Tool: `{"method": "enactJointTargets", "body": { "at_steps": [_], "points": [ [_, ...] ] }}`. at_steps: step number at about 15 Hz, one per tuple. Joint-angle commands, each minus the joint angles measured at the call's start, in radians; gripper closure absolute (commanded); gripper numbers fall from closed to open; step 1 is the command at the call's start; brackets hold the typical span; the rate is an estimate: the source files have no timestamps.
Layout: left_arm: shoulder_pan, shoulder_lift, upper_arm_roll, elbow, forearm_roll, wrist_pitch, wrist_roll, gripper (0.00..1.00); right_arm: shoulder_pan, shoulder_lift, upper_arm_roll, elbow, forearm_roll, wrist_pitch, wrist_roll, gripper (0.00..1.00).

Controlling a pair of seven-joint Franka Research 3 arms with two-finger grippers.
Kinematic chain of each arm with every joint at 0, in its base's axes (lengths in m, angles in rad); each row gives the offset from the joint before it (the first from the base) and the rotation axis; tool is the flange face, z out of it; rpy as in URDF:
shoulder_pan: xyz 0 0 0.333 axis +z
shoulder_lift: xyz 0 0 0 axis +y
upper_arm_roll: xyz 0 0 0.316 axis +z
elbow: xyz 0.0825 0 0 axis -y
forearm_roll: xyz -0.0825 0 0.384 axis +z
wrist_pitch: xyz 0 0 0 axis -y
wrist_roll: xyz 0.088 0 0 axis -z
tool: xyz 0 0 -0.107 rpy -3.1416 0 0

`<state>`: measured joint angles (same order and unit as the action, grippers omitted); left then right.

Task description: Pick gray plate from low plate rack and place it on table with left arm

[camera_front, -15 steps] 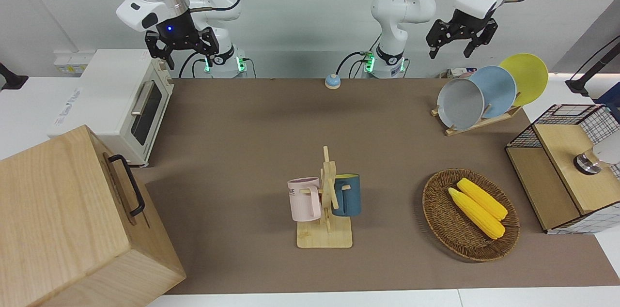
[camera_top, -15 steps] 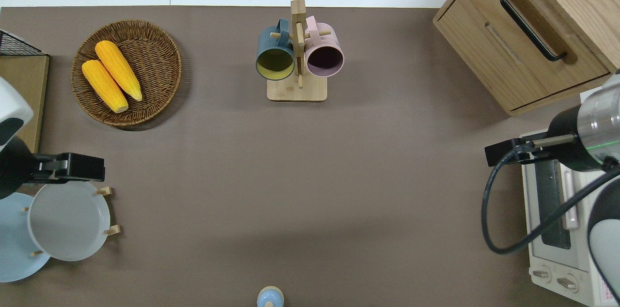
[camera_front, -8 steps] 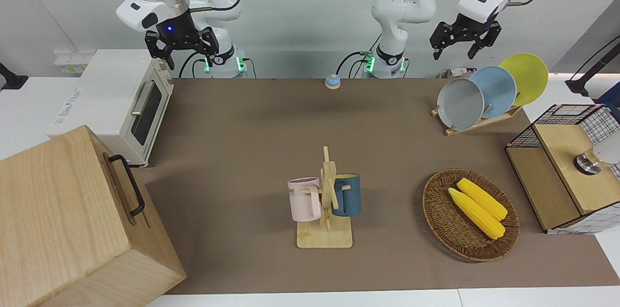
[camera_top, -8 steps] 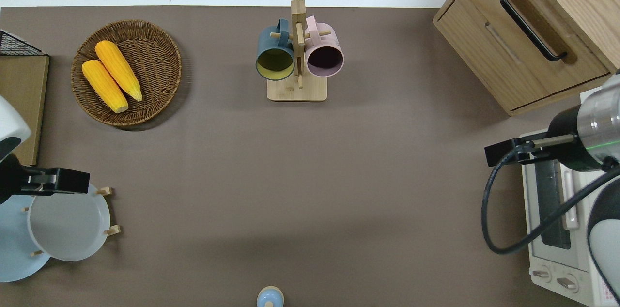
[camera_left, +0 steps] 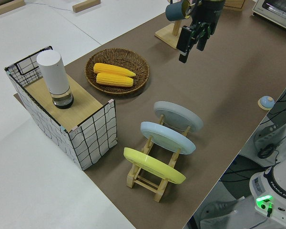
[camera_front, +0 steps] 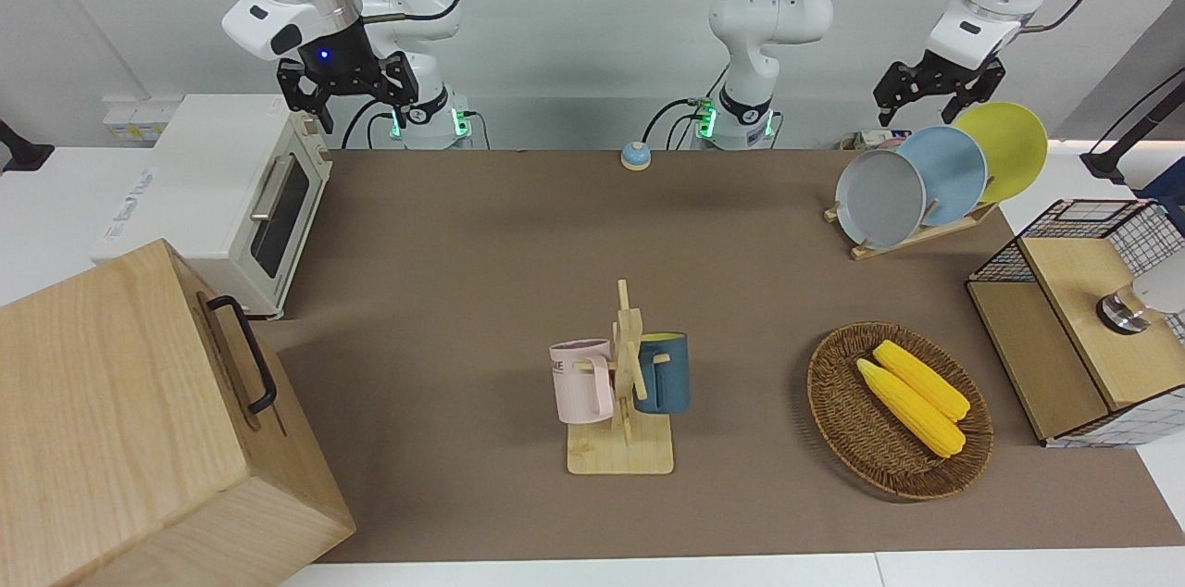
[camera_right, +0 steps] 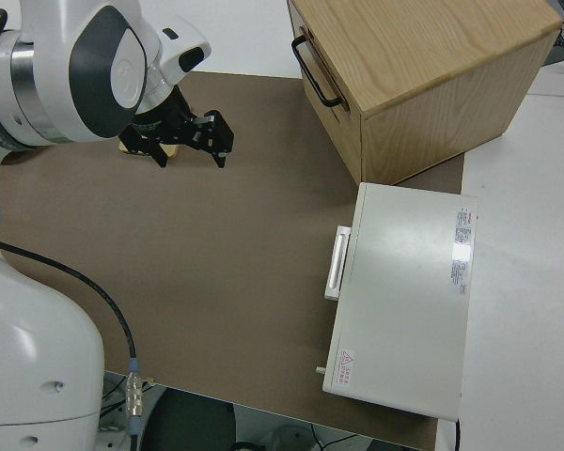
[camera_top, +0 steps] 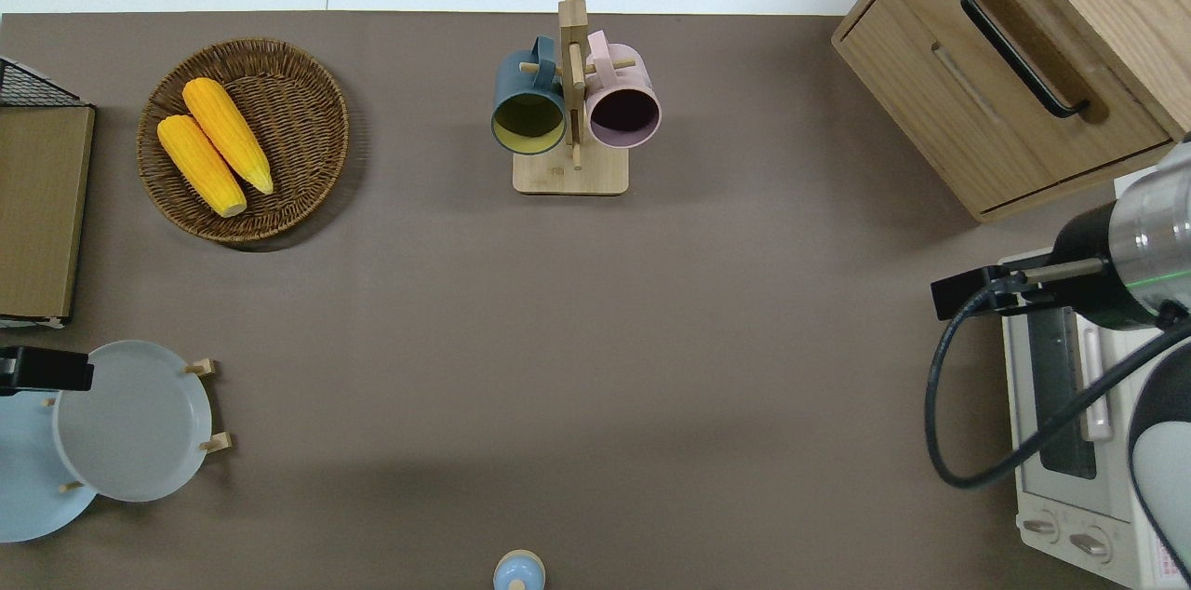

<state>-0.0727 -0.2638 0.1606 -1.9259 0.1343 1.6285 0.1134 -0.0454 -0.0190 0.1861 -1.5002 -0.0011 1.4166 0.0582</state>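
Left claw: the left claw hangs in the air with its fingers spread apart, holding nothing and touching nothing; seen from above, only a black end of it shows at the picture's edge, over the rim of the gray plate and the light blue plate.
Right claw: the right claw belongs to the parked arm; its fingers stand apart and hold nothing.
Gray plate: the gray plate is round, plain pale gray, shallow, with a low raised rim; it leans tilted in the end slot of the low plate rack, the slot toward the middle of the counter.
Rack: light wood rails and slanted pegs at the left arm's end of the counter, near the robots; it carries three plates in a row, gray, then light blue, then the yellow plate, each overlapping the next.
Front view only: shows all three plates face on and the claw up above them.
Overhead view only: the yellow plate is out of frame, and two rack pegs stick out beside the gray plate's rim.
Left side view only: shows the plates edge on, each in its own slot and apart, with the wire-sided box just beside the rack.
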Motion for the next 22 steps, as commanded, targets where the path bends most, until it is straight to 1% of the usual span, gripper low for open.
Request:
{"method": "enactJointTargets", "body": {
  "at_steps": [1,3,6,9,14,22],
  "points": [
    [-0.003,-0.109,0.025,-0.197,0.027,0.141,0.015,0.01,-0.01,-0.002,0.006,0.006,0.01,-0.013,0.0,0.011],
    [0.019,-0.11,0.037,-0.225,0.027,0.174,0.058,0.01,-0.01,-0.002,0.006,0.006,0.01,-0.013,-0.001,0.013],
    [0.06,-0.11,0.039,-0.271,0.027,0.234,0.127,0.01,-0.01,-0.002,0.006,0.006,0.01,-0.013,-0.001,0.013],
    [0.091,-0.11,0.037,-0.33,0.027,0.309,0.134,0.01,-0.01,-0.002,0.006,0.006,0.01,-0.013,-0.001,0.011],
    [0.111,-0.109,0.039,-0.407,0.027,0.401,0.134,0.01,-0.01,-0.002,0.006,0.006,0.01,-0.013,-0.001,0.011],
    [0.142,-0.097,0.039,-0.495,0.028,0.514,0.135,0.01,-0.01,-0.002,0.006,0.006,0.01,-0.013,-0.001,0.013]
  ]
}}
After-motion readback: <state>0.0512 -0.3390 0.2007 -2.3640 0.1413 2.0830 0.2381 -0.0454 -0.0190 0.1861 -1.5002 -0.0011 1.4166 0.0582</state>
